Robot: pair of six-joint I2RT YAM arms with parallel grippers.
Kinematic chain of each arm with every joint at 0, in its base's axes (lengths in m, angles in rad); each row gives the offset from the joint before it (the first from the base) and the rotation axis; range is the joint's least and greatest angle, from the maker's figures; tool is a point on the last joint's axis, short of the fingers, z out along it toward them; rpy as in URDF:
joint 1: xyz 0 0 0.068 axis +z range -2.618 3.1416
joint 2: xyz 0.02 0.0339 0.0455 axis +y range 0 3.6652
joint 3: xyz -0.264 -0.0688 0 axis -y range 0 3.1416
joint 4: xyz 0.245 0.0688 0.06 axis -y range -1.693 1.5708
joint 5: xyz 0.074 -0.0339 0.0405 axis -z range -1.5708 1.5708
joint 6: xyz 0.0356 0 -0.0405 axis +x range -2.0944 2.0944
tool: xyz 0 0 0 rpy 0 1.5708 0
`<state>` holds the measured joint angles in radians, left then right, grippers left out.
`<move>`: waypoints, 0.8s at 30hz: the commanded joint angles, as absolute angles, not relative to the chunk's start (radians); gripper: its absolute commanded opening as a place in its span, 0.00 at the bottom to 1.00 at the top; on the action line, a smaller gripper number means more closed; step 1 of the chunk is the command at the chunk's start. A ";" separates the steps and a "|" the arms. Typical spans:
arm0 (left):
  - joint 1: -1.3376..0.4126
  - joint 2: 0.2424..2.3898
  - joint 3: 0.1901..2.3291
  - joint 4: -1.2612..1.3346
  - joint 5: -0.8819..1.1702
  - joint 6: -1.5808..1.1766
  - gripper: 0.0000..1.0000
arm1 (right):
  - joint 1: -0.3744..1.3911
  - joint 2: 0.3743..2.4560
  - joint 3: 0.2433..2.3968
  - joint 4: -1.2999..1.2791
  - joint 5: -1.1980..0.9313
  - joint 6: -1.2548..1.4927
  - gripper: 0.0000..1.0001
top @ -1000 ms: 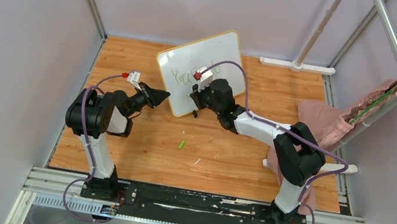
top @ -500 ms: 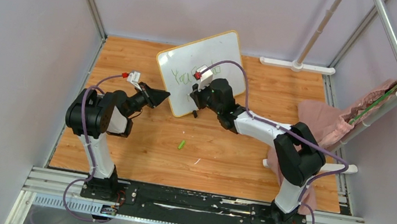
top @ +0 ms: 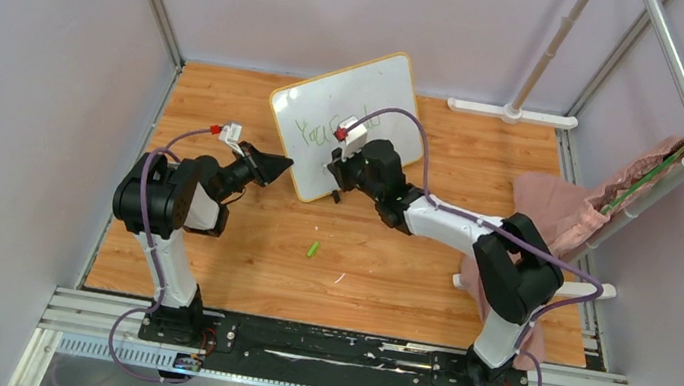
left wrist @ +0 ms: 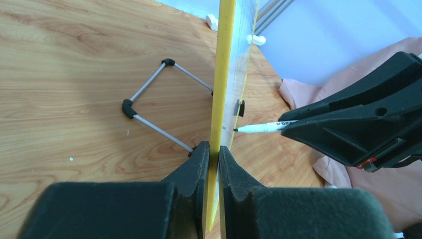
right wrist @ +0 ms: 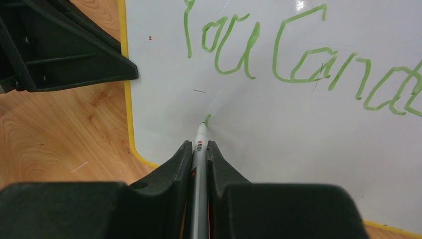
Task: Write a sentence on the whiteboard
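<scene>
Standing upright on the wooden table, the whiteboard carries the sentence in green; "You Can" and the start of a further word show up close. My left gripper is clamped on the whiteboard's yellow rim at its lower left edge, one finger on each face. My right gripper is closed tight around a marker, whose tip touches the white face below the "You", at a short green stroke. Behind the whiteboard, a wire stand rests on the wood. In front of the whiteboard, well apart from it, lies a small green piece. To the whiteboard's right, a pink cloth lies bunched beside my right arm.
</scene>
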<state>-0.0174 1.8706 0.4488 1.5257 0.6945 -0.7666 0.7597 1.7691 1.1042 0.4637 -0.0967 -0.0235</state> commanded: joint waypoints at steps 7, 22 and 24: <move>-0.028 1.894 0.456 1.549 0.684 -0.750 0.00 | 0.805 1.733 1.060 0.541 -0.099 -0.006 0.00; -0.028 1.896 0.457 1.549 0.686 -0.752 0.00 | 0.796 1.794 1.100 0.497 -0.069 -0.014 0.00; -0.029 1.896 0.457 1.549 0.685 -0.752 0.00 | 0.788 1.797 1.100 0.496 -0.069 -0.014 0.00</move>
<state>-0.0174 1.8706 0.4488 1.5257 0.6952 -0.7666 0.7979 1.7809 1.0702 0.4976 -0.0860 -0.0185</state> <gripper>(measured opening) 0.130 0.170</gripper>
